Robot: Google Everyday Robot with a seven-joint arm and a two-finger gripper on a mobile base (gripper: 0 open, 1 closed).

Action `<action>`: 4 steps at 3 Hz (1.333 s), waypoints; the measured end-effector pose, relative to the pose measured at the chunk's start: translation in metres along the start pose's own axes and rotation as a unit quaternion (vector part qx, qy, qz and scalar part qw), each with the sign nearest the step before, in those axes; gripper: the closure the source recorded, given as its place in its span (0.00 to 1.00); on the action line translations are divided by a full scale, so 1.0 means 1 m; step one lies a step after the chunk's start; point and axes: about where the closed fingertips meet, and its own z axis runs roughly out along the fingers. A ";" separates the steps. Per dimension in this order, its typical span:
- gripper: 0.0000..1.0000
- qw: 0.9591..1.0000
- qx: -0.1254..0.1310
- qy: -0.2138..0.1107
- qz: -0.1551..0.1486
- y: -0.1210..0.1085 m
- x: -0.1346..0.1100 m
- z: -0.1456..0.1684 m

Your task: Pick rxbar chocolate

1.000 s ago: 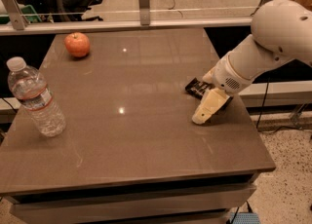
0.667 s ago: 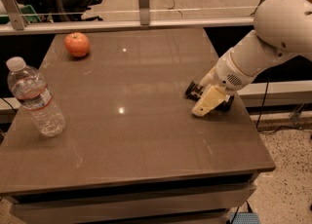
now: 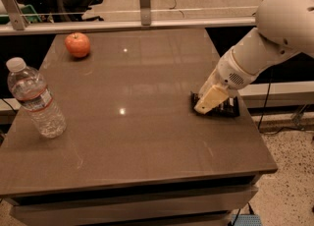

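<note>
The rxbar chocolate is a flat black bar lying near the right edge of the brown table. My gripper, cream-coloured at the end of a white arm, is right over the bar's left part and covers it. Only the bar's right end and a sliver at its left end show. The gripper is closed on the bar.
A red-orange apple sits at the table's back left. A clear plastic water bottle stands at the left edge. A glass partition with metal posts runs behind the table. The table's right edge is close to the bar.
My gripper has closed on the bar. The apple and the bottle have not moved.
</note>
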 end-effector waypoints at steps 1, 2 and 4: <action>1.00 1.000 -0.004 -0.004 0.009 -0.003 0.002 -0.009; 1.00 1.000 -0.010 -0.017 0.023 -0.013 -0.004 -0.025; 1.00 0.992 -0.031 -0.121 0.032 -0.016 -0.074 -0.084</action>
